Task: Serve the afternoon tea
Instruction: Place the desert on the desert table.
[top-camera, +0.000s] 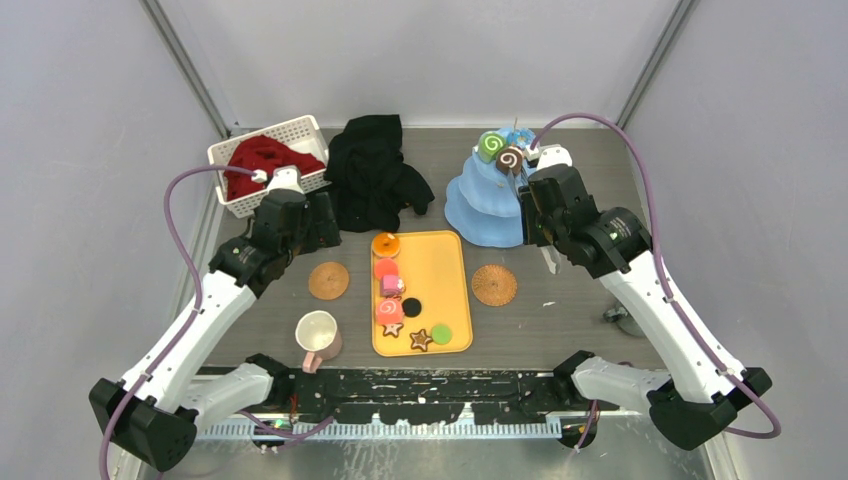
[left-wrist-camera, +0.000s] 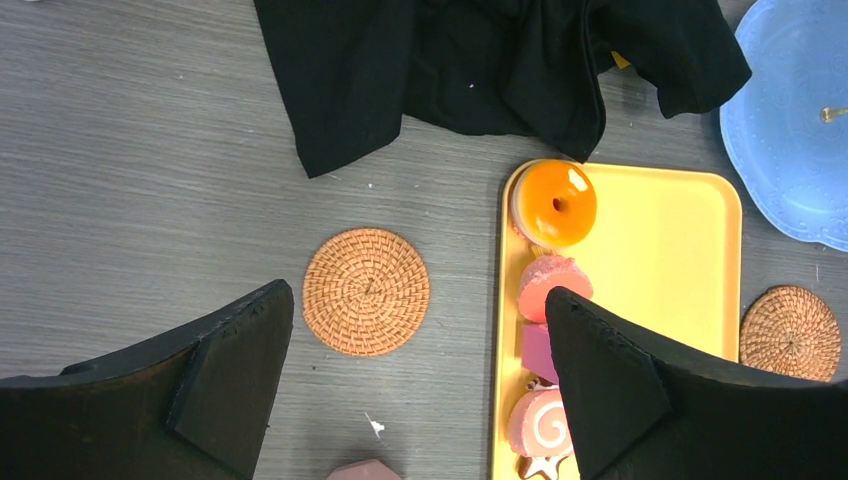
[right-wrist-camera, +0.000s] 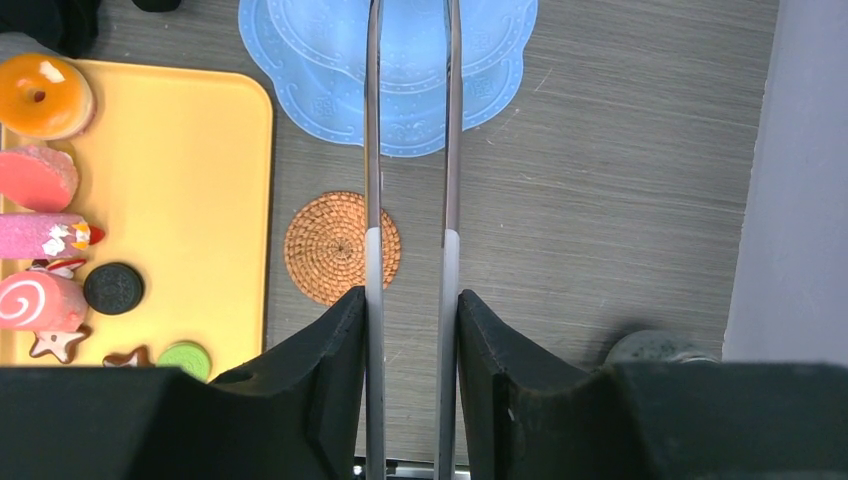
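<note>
While the right fingers (right-wrist-camera: 335, 345) are clamped on metal tongs (right-wrist-camera: 372, 260) whose arms reach out over the pale-blue stand (right-wrist-camera: 300, 60), a green swirl roll (top-camera: 490, 146) and a brown swirl roll (top-camera: 509, 159) sit on its top tier, just beside that wrist. The left fingers (left-wrist-camera: 240, 350) stand wide apart above the counter (left-wrist-camera: 150, 150), a woven coaster (left-wrist-camera: 366, 291) lying between them. An orange donut (left-wrist-camera: 555, 203) and a pink swirl roll (left-wrist-camera: 538, 425) lie on the yellow tray (left-wrist-camera: 660, 260) by the right-hand finger.

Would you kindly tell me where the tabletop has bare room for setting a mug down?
Bare tabletop lies left of the left coaster, in front of the black cloth, and right of the right coaster. The yellow tray's left column is crowded with sweets.
</note>
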